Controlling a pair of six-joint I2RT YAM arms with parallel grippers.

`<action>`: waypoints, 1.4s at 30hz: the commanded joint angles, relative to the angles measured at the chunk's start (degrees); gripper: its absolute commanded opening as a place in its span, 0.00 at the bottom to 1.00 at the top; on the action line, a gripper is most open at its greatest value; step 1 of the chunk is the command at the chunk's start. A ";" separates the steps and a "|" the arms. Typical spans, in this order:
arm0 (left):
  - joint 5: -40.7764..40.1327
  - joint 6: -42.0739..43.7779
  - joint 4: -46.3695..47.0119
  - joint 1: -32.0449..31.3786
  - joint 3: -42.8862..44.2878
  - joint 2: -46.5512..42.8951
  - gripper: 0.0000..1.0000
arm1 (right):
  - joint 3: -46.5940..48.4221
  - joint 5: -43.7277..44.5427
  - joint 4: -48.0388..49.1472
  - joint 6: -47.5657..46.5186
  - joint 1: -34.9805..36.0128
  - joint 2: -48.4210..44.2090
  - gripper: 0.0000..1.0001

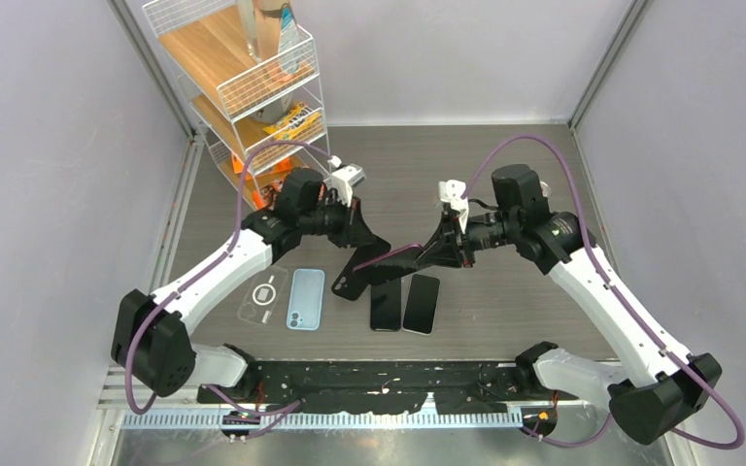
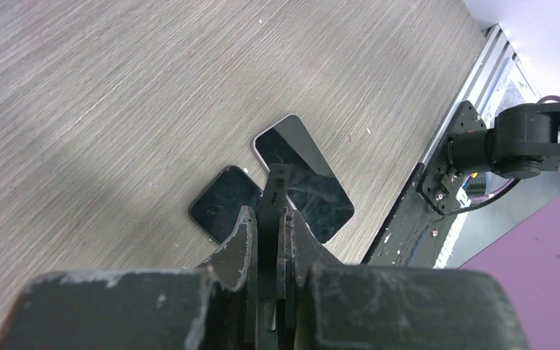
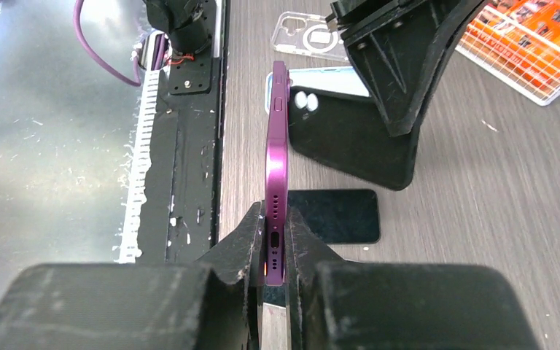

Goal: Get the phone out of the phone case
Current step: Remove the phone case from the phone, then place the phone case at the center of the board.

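A purple phone (image 3: 277, 146) hangs edge-on above the table, and my right gripper (image 3: 275, 215) is shut on its port end. My left gripper (image 2: 266, 215) is shut on the black phone case (image 2: 275, 191), which shows as a dark slab (image 3: 350, 142) beside the phone's far end. From above, the case (image 1: 355, 277) tilts down from the left gripper (image 1: 364, 250), and the phone (image 1: 400, 254) reaches it from the right gripper (image 1: 429, 254). Whether the phone's far end still touches the case is unclear.
Two dark phones (image 1: 386, 304) (image 1: 422, 303) lie face up under the held items. A light blue phone (image 1: 306, 298) case and a clear case (image 1: 264, 296) lie to their left. A wire rack (image 1: 253, 87) with orange packets stands at the back left.
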 commanded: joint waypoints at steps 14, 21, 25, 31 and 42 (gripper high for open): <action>-8.07 -14.97 12.57 6.07 -17.39 -8.02 0.00 | -2.14 -3.79 7.32 3.63 -5.29 -5.18 0.05; -9.51 -22.78 18.69 8.42 -23.43 -6.22 0.00 | -3.58 -4.11 8.76 4.55 -6.19 -5.42 0.05; -9.70 -25.96 20.70 8.72 -24.97 -5.21 0.00 | -3.82 -4.07 8.84 4.41 -6.35 -5.15 0.05; -11.07 -28.27 22.33 8.80 -26.65 -3.26 0.00 | -3.74 -3.98 8.62 4.28 -6.95 -5.24 0.05; -11.49 -30.18 23.66 8.81 -26.73 0.95 0.06 | -4.09 -4.25 8.91 4.42 -6.99 -5.11 0.05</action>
